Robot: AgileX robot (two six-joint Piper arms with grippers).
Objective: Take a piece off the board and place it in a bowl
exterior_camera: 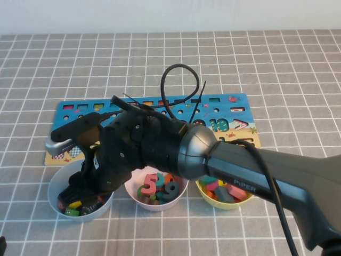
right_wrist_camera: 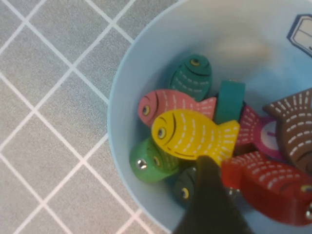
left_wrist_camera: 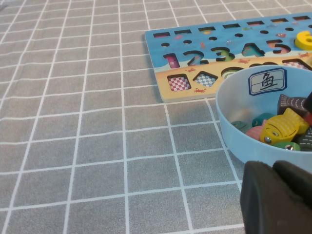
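Right wrist view: the pale blue round plastic bowl [right_wrist_camera: 122, 112] holds a heap of painted wooden fish. These are green, teal, pink, brown and a yellow fish [right_wrist_camera: 192, 136] lying on top. The small red fish-shaped piece [right_wrist_camera: 268, 187] rests inside the bowl on the heap, touching the one dark finger [right_wrist_camera: 209, 204] that shows here. Only that finger is in shot, so I cannot tell whether the right pincer grips or is spread.

Piece: red with white dashed rib lines and a small metal stud at the head. It lies flat; the long axis runs from the tail end, which sits against the finger, to the head end turned away from it.

High view: the right pincer [exterior_camera: 85, 200] is down inside the bowl [exterior_camera: 53, 192], and the arm crosses over the long blue-and-tan puzzle board [exterior_camera: 234, 106]. It hides the piece. In a row with the blue bowl stand a white-pink bowl [exterior_camera: 133, 186] and a yellow bowl [exterior_camera: 213, 202], all on the grey checked bench [exterior_camera: 266, 53].

Left wrist view: the left pincer [left_wrist_camera: 275, 195] hangs low just beside the bowl's [left_wrist_camera: 229, 131] outer wall; it is closed. This view shows the white rim label [left_wrist_camera: 267, 80] and the board's [left_wrist_camera: 161, 92] near end.
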